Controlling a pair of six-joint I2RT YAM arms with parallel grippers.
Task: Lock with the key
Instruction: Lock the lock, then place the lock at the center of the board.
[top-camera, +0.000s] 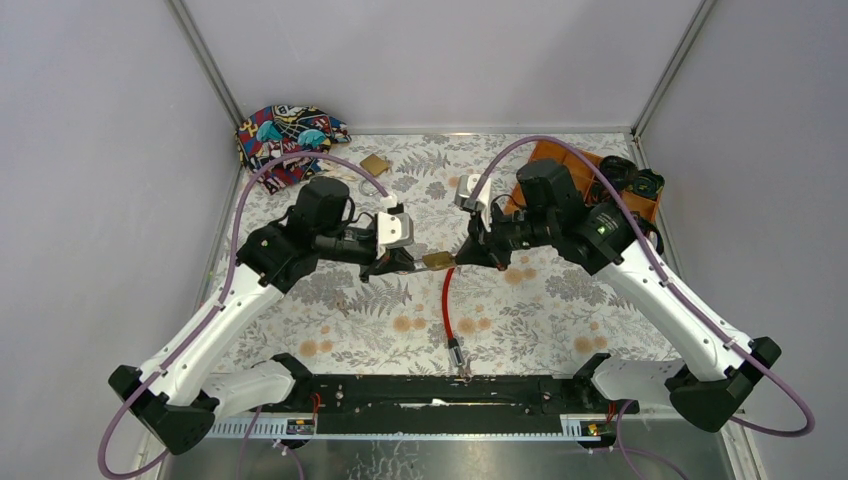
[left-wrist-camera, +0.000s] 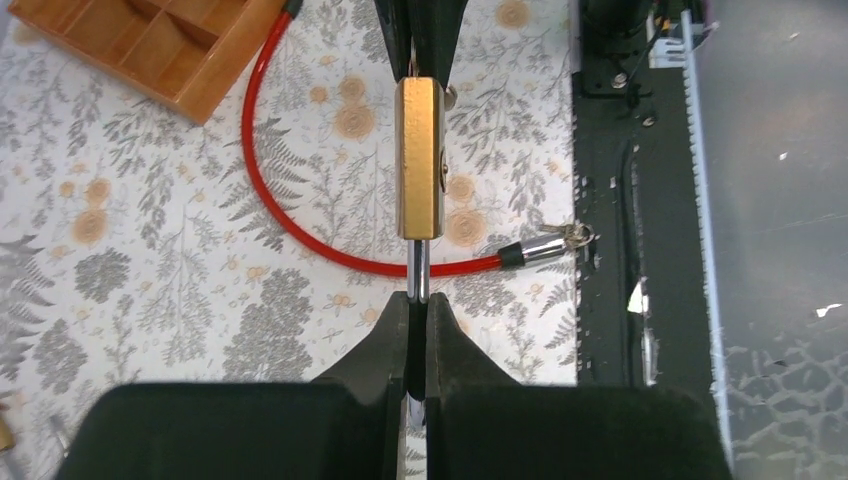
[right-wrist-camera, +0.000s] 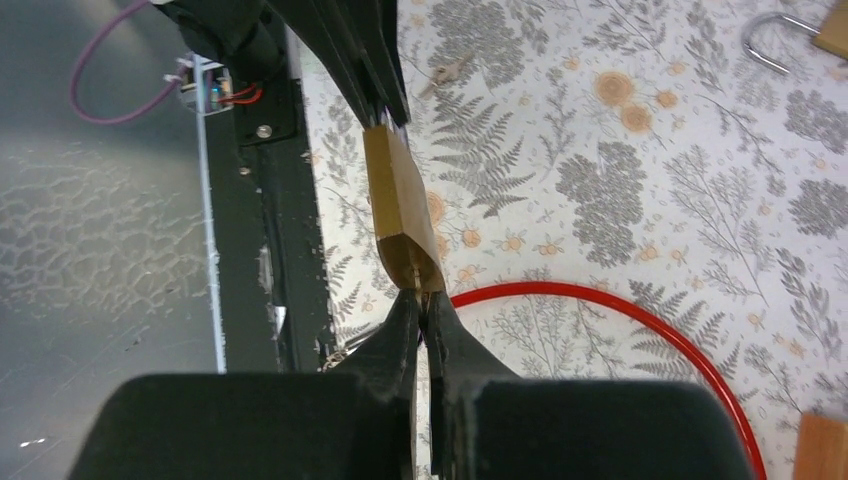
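A brass padlock hangs in the air between both arms, above the floral table. My left gripper is shut on its chrome shackle, and the brass body points away from it. My right gripper meets the opposite, keyhole end of the padlock. It is shut there on the key, of which only a thin sliver shows between the fingertips. The keyhole itself is hidden by the fingers.
A red cable with a metal end curves on the table under the padlock. A wooden compartment tray sits at the back right. A second padlock and a colourful bag lie at the back left.
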